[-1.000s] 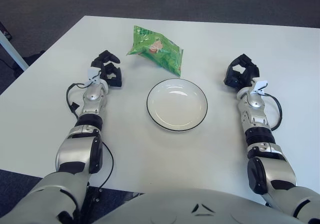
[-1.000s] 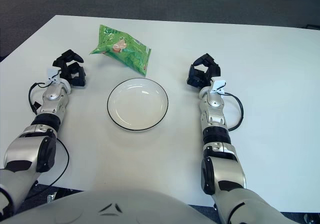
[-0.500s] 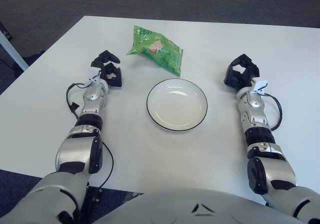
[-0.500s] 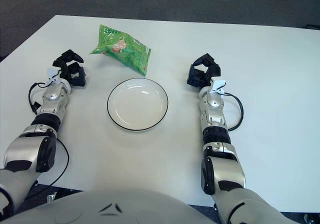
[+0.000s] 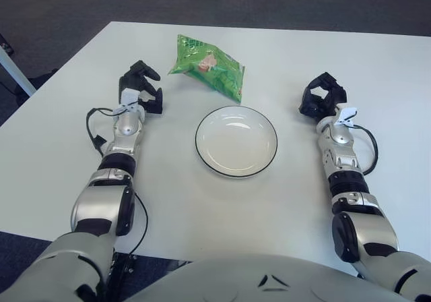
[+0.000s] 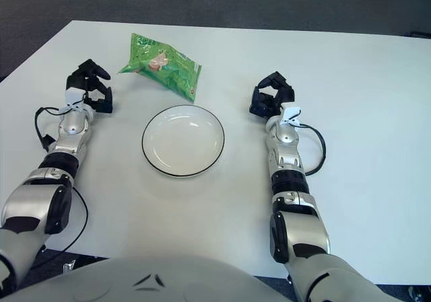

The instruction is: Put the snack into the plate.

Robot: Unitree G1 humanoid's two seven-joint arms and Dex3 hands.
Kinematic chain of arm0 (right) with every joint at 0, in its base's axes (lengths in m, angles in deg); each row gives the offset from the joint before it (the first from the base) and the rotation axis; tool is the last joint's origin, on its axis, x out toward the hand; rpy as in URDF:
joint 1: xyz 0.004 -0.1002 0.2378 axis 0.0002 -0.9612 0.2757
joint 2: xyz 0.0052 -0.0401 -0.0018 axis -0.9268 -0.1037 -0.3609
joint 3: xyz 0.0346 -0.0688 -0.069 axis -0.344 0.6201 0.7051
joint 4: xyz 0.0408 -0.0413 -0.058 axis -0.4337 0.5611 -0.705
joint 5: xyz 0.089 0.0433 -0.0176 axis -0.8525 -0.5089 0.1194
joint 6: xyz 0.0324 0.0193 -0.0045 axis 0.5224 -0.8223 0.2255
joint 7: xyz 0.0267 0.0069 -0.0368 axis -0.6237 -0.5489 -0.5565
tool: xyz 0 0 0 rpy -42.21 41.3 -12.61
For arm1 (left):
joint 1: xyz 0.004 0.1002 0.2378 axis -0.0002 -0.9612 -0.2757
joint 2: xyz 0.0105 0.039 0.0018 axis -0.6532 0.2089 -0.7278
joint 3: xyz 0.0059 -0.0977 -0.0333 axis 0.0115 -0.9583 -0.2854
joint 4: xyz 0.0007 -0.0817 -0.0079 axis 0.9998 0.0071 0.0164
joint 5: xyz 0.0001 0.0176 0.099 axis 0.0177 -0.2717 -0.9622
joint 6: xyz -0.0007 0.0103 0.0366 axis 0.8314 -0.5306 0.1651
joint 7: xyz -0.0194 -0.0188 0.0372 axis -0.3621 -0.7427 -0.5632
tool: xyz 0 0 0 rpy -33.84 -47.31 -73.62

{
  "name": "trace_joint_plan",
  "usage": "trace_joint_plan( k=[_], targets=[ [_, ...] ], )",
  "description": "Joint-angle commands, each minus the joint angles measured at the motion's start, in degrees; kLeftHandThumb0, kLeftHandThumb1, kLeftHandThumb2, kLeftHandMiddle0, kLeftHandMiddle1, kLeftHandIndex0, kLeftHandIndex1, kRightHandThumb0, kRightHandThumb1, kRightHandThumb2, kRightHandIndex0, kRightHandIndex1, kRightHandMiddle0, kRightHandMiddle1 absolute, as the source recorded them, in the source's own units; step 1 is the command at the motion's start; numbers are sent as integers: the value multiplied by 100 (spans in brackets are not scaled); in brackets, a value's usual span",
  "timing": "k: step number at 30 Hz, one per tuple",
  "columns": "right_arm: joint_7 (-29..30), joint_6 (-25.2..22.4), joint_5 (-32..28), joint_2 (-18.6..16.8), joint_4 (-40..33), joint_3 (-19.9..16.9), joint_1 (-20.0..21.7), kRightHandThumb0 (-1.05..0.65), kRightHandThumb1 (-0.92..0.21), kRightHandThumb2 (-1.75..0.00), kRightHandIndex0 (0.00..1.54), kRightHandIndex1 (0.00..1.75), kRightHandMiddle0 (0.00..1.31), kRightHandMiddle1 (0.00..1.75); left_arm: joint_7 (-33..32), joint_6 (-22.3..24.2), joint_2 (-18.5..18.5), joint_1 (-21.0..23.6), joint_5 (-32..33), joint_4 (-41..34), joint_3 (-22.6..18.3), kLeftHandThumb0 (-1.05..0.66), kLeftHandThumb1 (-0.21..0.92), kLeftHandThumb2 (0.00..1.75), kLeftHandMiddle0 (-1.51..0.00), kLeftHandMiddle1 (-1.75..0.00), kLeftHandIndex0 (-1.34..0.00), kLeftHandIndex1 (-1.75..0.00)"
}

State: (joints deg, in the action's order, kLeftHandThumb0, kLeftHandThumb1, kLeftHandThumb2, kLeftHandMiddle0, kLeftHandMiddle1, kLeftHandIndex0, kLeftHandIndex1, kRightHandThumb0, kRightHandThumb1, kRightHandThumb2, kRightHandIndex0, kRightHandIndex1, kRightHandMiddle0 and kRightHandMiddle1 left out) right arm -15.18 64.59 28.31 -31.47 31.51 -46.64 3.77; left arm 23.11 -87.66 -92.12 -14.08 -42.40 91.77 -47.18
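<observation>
A green snack bag (image 5: 207, 67) lies on the white table, just beyond the plate and a little to its left. The white plate (image 5: 236, 141) with a dark rim sits in the middle, with nothing in it. My left hand (image 5: 140, 91) hovers to the left of the snack bag, a short way from it, fingers curled and holding nothing. To the right of the plate, my right hand (image 5: 321, 98) shows with its fingers curled and nothing in them.
The white table (image 5: 222, 201) spreads all around the plate. Its far edge meets dark carpet. A black cable (image 5: 94, 130) loops beside my left forearm, and another runs by my right forearm (image 5: 369, 150).
My left hand has lifted and shifted slightly farther away and to the left. The right hand, plate and bag appear shifted only slightly in view.
</observation>
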Motion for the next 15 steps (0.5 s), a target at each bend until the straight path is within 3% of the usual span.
trace_joint_plan(
  k=[1,6,9,10,12,14,15],
  targets=[
    [23,-161,37,-158,215,18,-577,-51,-26,-139,133,175,67,175,-317,-251,-102,-485,-268,-4,78,-1,-8,175,-89,-175,-73,-169],
    [21,-194,35,-179,153,31,-602,-51,-26,-139,133,175,67,175,-982,-29,-294,-795,-983,-1114,208,-1,-2,169,-87,-175,-65,-170],
    [23,-214,32,-197,122,38,-609,-51,-26,-139,133,175,67,175,-1219,322,-343,-945,-1366,-1559,303,-1,20,145,-71,-175,-48,-170],
    [24,-229,29,-208,105,42,-611,-51,-26,-139,133,175,67,175,-1191,627,-393,-1038,-1558,-1864,359,-1,26,137,-65,-173,-45,-171],
    [25,-254,27,-220,79,47,-617,-51,-26,-139,133,175,66,175,-1121,1116,-464,-1186,-1835,-2348,438,-19,55,101,-31,-161,-35,-173],
    [36,-281,38,-233,46,59,-625,-51,-26,-139,133,175,66,175,-1008,1524,-530,-1305,-2046,-2771,481,-43,61,86,-16,-152,-18,-165],
    [41,-293,44,-238,30,65,-628,-51,-26,-139,133,175,66,175,-953,1716,-561,-1361,-2147,-2976,502,-54,65,81,-10,-141,-11,-149]
  ],
)
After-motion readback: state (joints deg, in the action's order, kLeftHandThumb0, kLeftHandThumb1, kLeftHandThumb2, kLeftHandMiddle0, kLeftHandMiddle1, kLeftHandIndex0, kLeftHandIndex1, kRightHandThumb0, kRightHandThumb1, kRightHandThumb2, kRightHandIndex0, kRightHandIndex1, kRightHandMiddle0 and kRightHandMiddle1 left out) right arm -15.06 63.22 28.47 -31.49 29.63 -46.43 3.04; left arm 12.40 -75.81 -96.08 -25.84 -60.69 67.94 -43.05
